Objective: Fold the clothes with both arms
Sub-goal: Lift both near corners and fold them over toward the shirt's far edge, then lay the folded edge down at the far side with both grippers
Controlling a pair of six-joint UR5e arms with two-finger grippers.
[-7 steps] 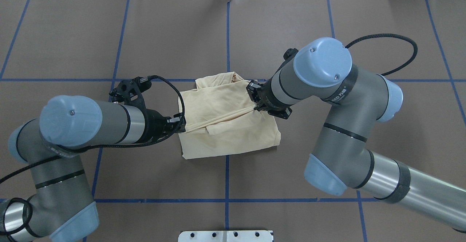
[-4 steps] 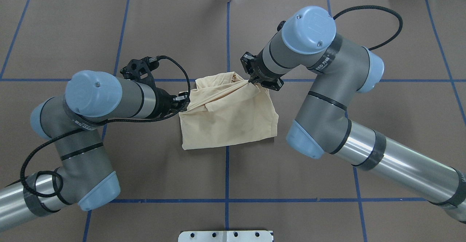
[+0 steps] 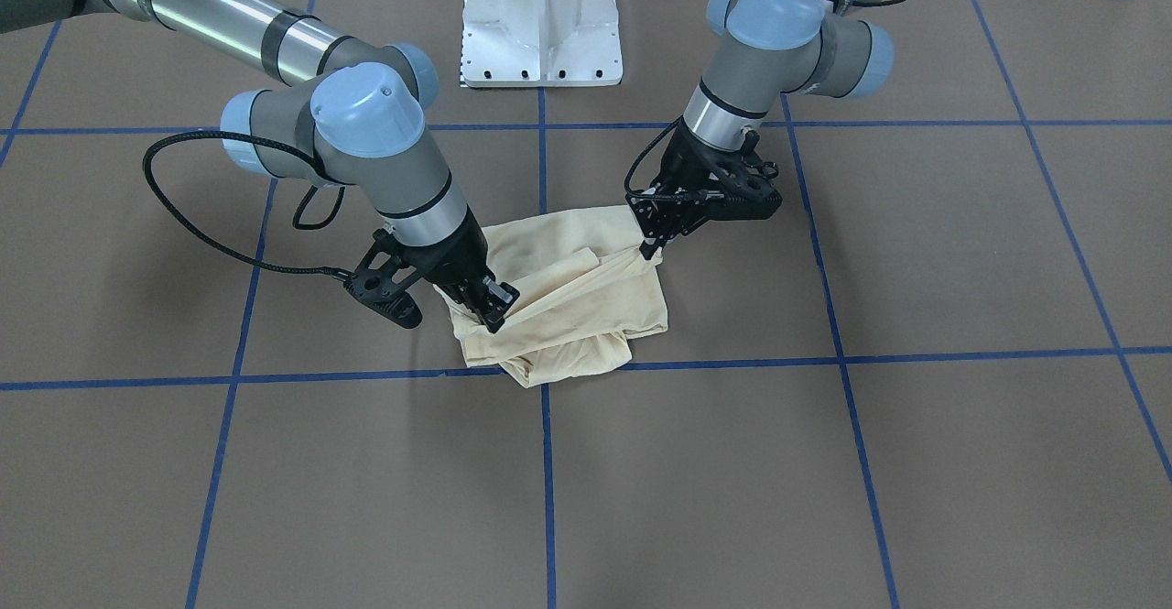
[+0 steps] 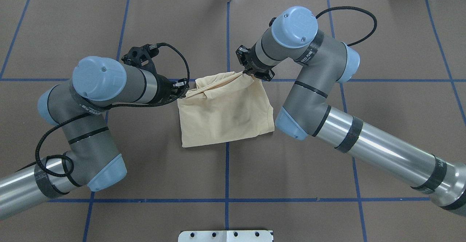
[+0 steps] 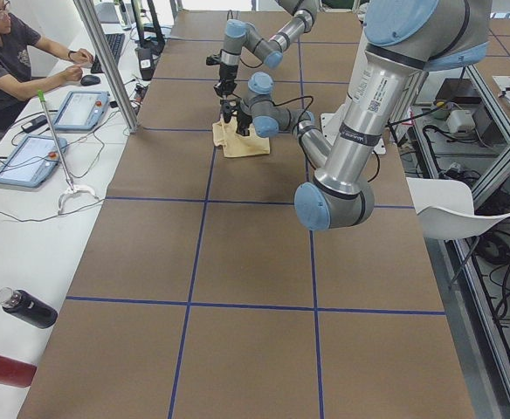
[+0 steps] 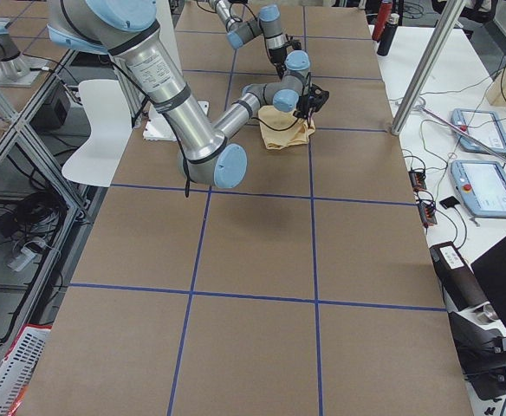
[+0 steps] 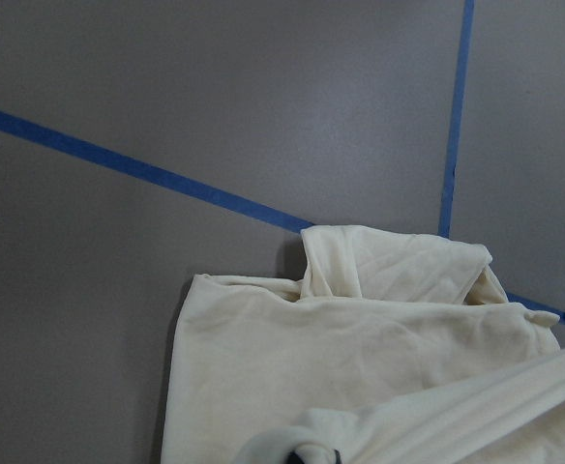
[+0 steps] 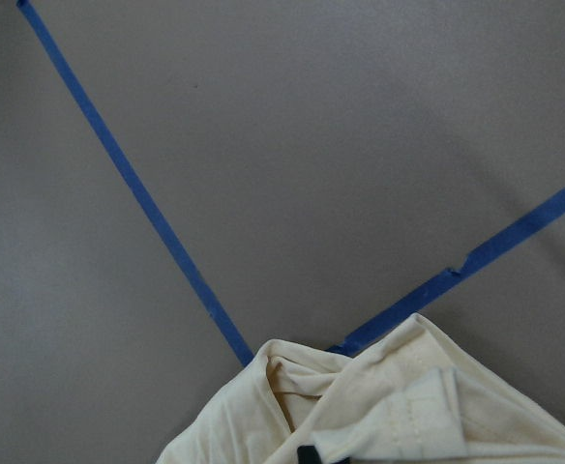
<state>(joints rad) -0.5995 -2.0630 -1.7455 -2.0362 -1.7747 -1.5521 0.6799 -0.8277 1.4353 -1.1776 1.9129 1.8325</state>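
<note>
The clothes are one pale cream-yellow shirt (image 4: 225, 112), folded into a rough square near the middle of the table, plain side up. My left gripper (image 4: 186, 91) is shut on the fabric at the shirt's far left corner. My right gripper (image 4: 246, 73) is shut on the far right corner. A taut fold edge runs between them along the far side. In the front-facing view the left gripper (image 3: 652, 248) and right gripper (image 3: 491, 312) pinch the shirt (image 3: 572, 307) low over the table. Both wrist views show bunched cloth (image 7: 360, 358) (image 8: 389, 406) at the bottom edge.
Brown table cover with blue tape grid lines (image 4: 227, 34). The white pedestal base (image 3: 540, 23) stands on the robot's side. A person (image 5: 10, 61) sits at a side bench with tablets (image 5: 80, 109); bottles (image 5: 26, 307) stand there. A white chair (image 5: 456, 209) stands beside the table.
Both grippers have carried the held fabric edge away from the robot, across the shirt to its far side. The loose layer now lies flatter over the bundle.
</note>
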